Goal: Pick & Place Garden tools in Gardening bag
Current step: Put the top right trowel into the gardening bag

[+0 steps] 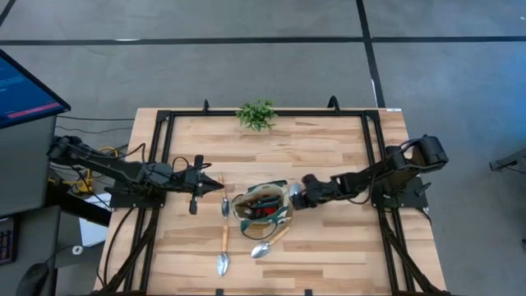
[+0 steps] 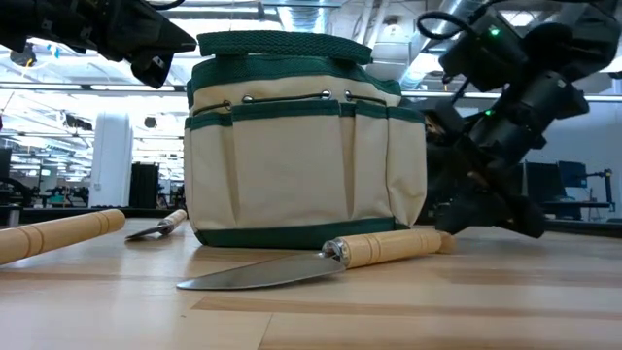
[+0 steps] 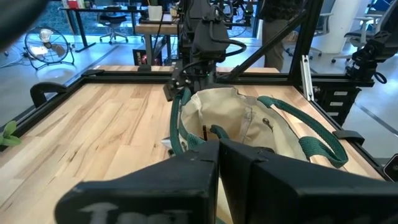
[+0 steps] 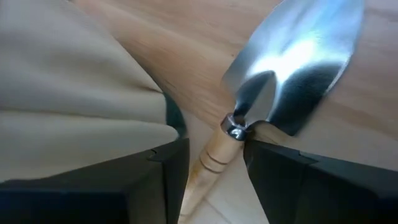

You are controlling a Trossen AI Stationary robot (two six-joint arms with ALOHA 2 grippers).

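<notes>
The tan gardening bag (image 1: 263,215) with green trim stands at the table's middle; a red-and-black item (image 1: 261,207) lies inside it. My right gripper (image 1: 299,197) is open, low at the bag's right side. Its fingers stand on either side of the neck of a silver trowel (image 4: 298,56) that lies flat on the table beside the bag wall (image 4: 74,93). My left gripper (image 1: 215,187) is shut and empty, above the table just left of the bag. Three more trowels lie on the table, two left of the bag and one (image 1: 267,245) in front of it. My right gripper has its two fingers across the trowel where the wooden handle meets the blade (image 4: 233,132), coming down at a slant from the table's right. I cannot tell whether the fingers touch the trowel. The trowel lies flat on the table.
A leafy green plant (image 1: 256,114) stands at the far edge. A black frame (image 1: 164,123) runs around the tabletop. A monitor (image 1: 25,86) stands off the table's left. Bare wood lies between the bag and the plant.
</notes>
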